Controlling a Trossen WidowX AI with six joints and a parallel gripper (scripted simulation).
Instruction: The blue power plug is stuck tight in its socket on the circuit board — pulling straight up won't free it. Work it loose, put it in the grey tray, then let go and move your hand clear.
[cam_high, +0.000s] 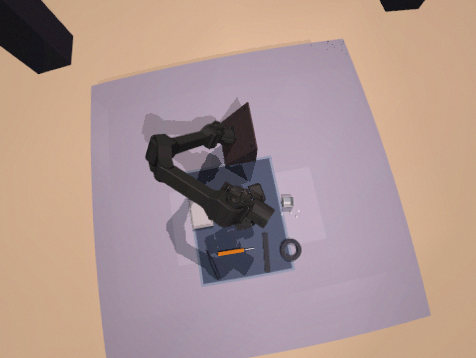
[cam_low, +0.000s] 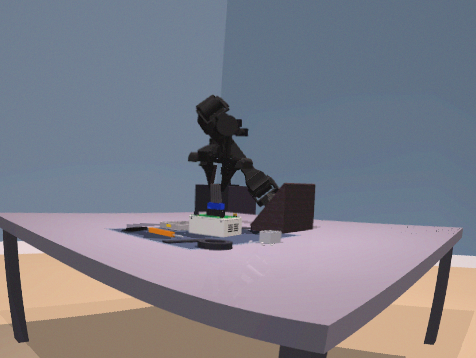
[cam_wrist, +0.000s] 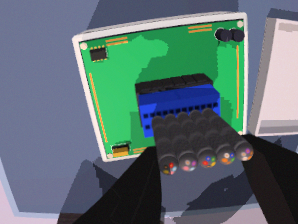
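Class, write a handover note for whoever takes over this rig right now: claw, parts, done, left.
Claw: shut on the dark cable bundle of the blue plug.
Plug: above the black socket on the green board; whether it is free, I cannot tell.
Done: plug gripped by its cables.
Left: confirm it is loose, place it in the grey tray, release, move clear.
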